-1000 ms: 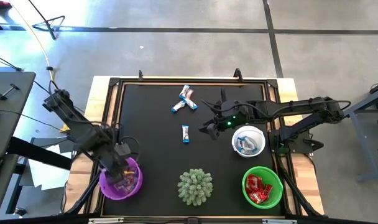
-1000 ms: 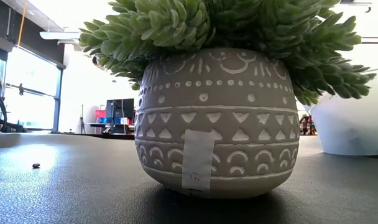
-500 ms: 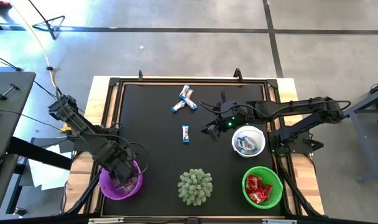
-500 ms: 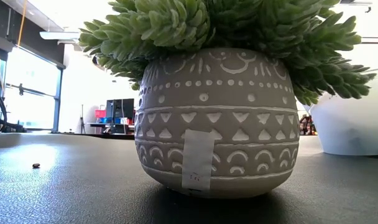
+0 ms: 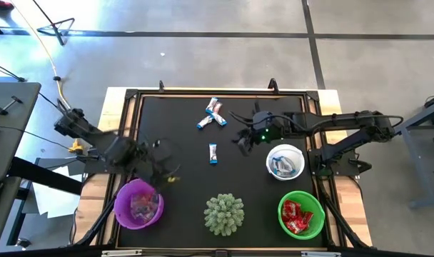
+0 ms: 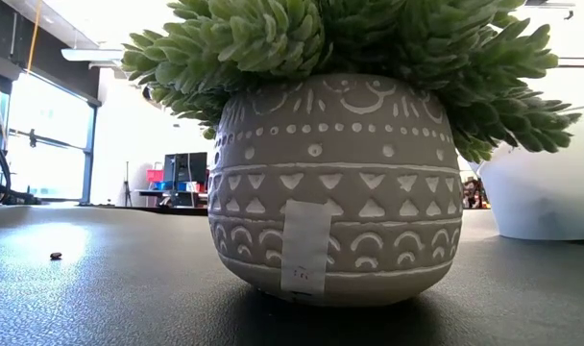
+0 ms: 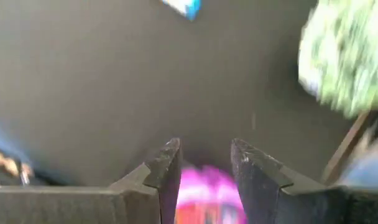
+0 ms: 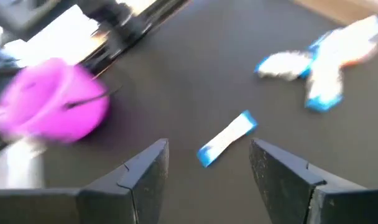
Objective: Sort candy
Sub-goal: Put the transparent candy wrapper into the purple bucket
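Note:
Loose blue-and-white candy lies on the black mat: one piece [image 5: 214,153] in the middle and a small cluster [image 5: 214,114] toward the far edge. My right gripper [image 5: 244,140] hovers open just right of the single piece [image 8: 226,138], which shows between its fingers in the right wrist view, untouched. My left gripper [image 5: 163,168] is open with nothing in it, above the mat just beyond the purple bowl [image 5: 138,204], which shows between its fingers [image 7: 204,155]. The purple bowl holds pinkish candy. The white bowl [image 5: 285,161] holds blue-and-white candy. The green bowl [image 5: 301,214] holds red candy.
A spiky green plant [image 5: 224,213] in a patterned grey pot [image 6: 330,183] stands at the near edge between the purple and green bowls. It fills the low view, with the white bowl's wall [image 6: 551,192] behind it. Bare mat lies between the purple bowl and the single candy.
My left gripper has risen out of the purple bowl and swung toward the middle of the table, tipping as it went; it stays open. The candy and bowls have kept their places.

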`<state>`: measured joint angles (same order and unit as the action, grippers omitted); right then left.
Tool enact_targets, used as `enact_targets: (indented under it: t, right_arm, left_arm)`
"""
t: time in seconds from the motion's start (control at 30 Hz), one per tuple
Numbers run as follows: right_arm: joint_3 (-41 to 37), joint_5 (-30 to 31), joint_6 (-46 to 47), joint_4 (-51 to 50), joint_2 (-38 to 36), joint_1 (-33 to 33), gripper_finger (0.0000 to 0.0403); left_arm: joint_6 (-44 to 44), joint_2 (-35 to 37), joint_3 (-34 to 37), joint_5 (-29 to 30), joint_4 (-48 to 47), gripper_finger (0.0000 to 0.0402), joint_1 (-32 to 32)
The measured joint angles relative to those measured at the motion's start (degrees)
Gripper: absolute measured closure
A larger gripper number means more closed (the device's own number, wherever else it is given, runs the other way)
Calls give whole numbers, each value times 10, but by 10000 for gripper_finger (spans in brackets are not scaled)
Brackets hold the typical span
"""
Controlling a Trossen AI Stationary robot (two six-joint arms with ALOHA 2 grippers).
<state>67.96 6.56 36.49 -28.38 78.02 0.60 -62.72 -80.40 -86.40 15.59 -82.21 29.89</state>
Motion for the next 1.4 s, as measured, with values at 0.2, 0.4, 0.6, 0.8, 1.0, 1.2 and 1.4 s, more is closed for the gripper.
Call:
enact_targets:
  t: [0.2,0.4,0.6,0.8,1.0,1.2,1.4]
  right_arm:
    - [0,153,-27,10,9,21,183]
    - [0,215,105,22,43,33,183]
    - [0,220,140,51,108,52,183]
    - [0,219,151,152,158,85,183]
    - [0,177,248,187,216,135,183]
    - [0,132,346,238,280,159,183]
    - [0,69,315,357,313,181,183]
  left_arm:
    - [-30,0,-84,172,1,275,-47]
    - [44,2,-147,306,12,275,-64]
    - [139,31,-164,340,12,275,-101]
    - [247,84,-164,410,15,275,-157]
    - [324,133,-164,427,15,275,-213]
    - [378,166,-164,424,15,275,-241]
    - [456,180,-164,421,17,275,-262]
